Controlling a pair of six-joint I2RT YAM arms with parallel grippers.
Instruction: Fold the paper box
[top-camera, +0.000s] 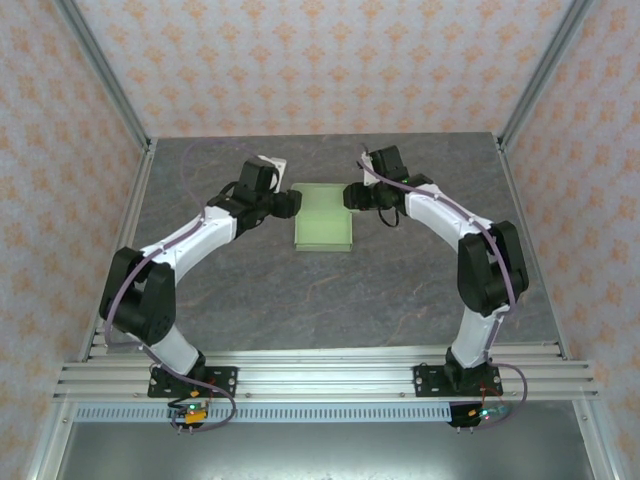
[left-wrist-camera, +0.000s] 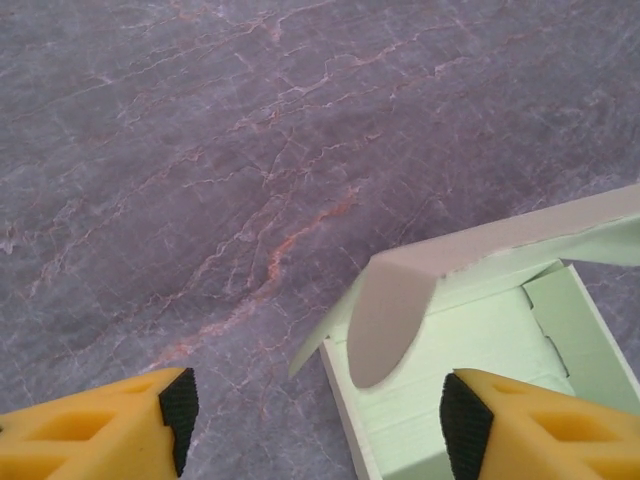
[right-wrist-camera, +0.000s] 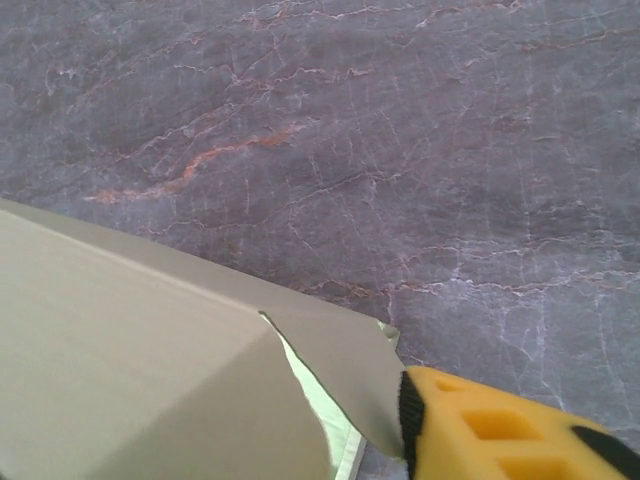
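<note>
**Box half formed, flaps not yet tucked**

The paper box (top-camera: 324, 216) is seen mid-table (top-camera: 400, 290), between both grippers. The left gripper (left-wrist-camera: 318, 420) is held wide apart, grasping nothing. The right gripper (top-camera: 352, 196) is partly open. A scalloped flap (left-wrist-camera: 390, 320) is raised, so closing is judged outstanding.

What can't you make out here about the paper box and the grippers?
Right wrist view: a raised flap of the paper box covers one finger of the right gripper, so that finger can't be seen.
Left wrist view: the frame's right edge cuts off the box.
Top view: fingertip contact with the box is too small to tell.
</note>
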